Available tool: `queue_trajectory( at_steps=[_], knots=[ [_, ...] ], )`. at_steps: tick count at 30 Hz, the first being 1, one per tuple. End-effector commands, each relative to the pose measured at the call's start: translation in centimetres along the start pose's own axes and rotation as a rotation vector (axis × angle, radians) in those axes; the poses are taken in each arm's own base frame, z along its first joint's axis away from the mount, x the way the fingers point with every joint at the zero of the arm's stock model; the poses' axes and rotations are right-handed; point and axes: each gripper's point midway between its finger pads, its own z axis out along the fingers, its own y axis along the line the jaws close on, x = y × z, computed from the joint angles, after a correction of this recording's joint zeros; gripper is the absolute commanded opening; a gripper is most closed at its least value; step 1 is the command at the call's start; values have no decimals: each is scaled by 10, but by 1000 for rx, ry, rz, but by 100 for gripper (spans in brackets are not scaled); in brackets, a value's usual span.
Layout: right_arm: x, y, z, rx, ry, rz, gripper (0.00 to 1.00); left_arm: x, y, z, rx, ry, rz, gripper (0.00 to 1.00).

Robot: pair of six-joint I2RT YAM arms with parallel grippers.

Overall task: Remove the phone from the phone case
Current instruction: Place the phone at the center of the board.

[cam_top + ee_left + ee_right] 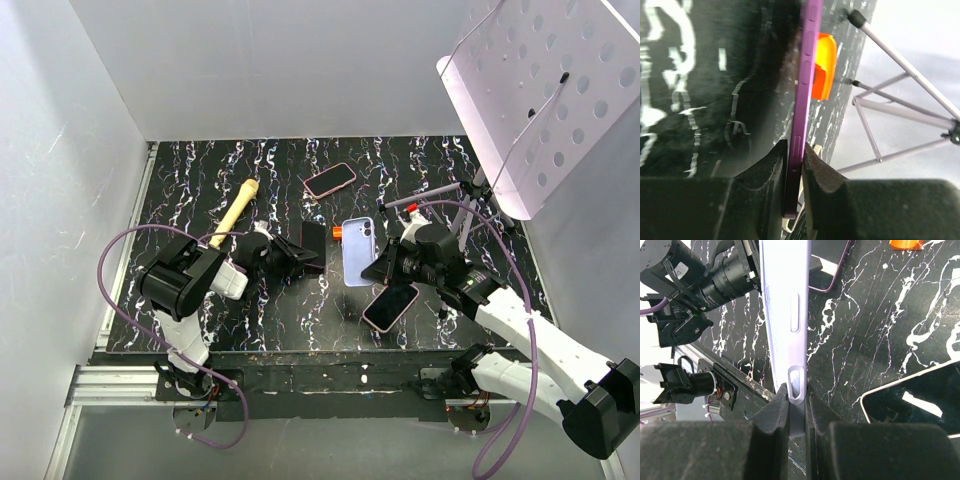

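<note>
- Black marbled tabletop [200, 170], white walls around it.
- Purple-edged phone [802, 110] is just left of the lilac phone case [358, 255], apart from it.
- Left gripper [795, 152] is clamped on the phone's rim.
- Right gripper [797, 392] pinches the phone case's rim.
- Orange block [338, 232] sits by the case's far left corner.

"Where did the arms meet?"

"Mid-table. The left gripper [304, 257] was clamped on a dark phone [313, 238], and the right gripper [381, 268] pinched the pale lavender case [358, 252] just beside it."

"And on the black marbled table [200, 310]?"

"A pink-rimmed phone [330, 180] lay toward the back, and a second pink-rimmed phone [391, 306] near the right arm (screen up, I think). There was also an orange piece [338, 232] between phone and case, and a pale yellow club-shaped object [233, 212] on the left."
</note>
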Motion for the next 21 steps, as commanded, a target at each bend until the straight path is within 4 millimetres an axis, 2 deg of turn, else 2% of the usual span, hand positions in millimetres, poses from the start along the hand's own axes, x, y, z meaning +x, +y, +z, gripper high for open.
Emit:
queue_trajectory(
  at_steps=[1, 3, 8, 14, 15, 21],
  knots=[
    [-9, 8, 0, -37, -40, -19, 1, 4, 24, -3, -92, 26, -49, 21],
    [-8, 7, 1, -35, -36, -16, 1, 3, 26, -4, -86, 26, -66, 30],
    [-7, 7, 0, -34, -27, -14, 1, 5, 31, -9, -99, 35, -93, 45],
    [-4, 6, 1, -34, -17, -10, 1, 9, 35, -17, -150, 55, -87, 59],
    [-3, 6, 0, -34, -15, -9, 1, 10, 36, -19, -166, 64, -90, 64],
    [0, 6, -2, -36, -7, -2, 1, 15, 34, -25, -217, 94, -104, 73]
  ],
)
